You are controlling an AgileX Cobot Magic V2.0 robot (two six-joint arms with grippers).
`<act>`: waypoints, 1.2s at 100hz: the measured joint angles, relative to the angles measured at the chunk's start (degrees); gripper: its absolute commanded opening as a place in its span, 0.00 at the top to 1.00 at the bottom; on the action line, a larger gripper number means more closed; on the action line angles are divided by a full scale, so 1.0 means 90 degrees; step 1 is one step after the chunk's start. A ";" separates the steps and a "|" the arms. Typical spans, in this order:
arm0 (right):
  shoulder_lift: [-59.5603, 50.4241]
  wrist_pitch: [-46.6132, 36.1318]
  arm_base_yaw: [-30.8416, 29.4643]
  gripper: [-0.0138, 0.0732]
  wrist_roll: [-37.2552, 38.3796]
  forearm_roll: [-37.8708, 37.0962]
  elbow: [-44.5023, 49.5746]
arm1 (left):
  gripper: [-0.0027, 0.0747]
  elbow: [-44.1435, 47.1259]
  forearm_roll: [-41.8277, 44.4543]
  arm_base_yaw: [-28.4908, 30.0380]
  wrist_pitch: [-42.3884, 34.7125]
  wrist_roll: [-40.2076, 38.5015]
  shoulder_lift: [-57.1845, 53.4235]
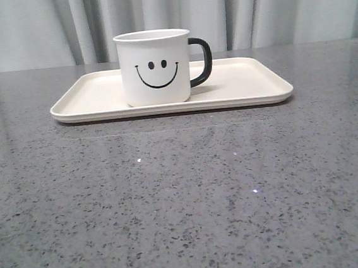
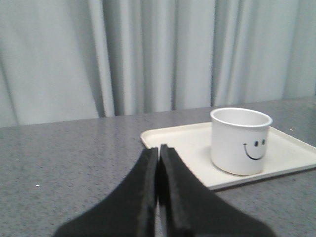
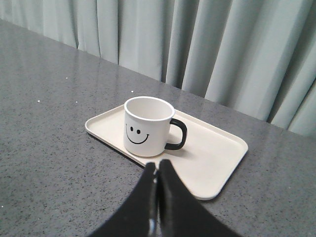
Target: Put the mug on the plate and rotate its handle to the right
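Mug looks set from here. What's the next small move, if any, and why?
Probably none on the mug: it stands upright on the plate with its handle pointing right in the front view. Both grippers, left and right, are shut and off it. I'd just keep the arms back and stop.

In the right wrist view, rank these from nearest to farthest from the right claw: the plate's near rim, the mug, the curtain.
1. The plate: its near rim lies just beyond the shut right claw.
2. The mug: stands on the plate past that rim, handle toward the plate's open stretch.
3. The curtain: hangs behind the table's far edge.
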 measured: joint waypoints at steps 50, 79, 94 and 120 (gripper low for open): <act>0.0000 0.0000 0.0000 0.91 0.0000 0.0000 0.0000 | 0.99 0.0998 0.0786 0.2036 0.0418 -0.0500 -0.1108; 0.0000 0.0000 0.0000 0.91 0.0000 0.0000 0.0000 | 0.99 0.0998 0.0966 0.2204 0.0885 -0.0803 -0.1108; 0.0000 0.0000 0.0000 0.91 0.0000 0.0000 0.0000 | 0.99 0.0998 0.0966 0.2204 0.0885 -0.0803 -0.1108; 0.0000 0.0000 0.0000 0.91 0.0000 0.0000 0.0000 | 0.99 0.0998 0.0966 0.2204 0.0893 -0.0803 -0.1108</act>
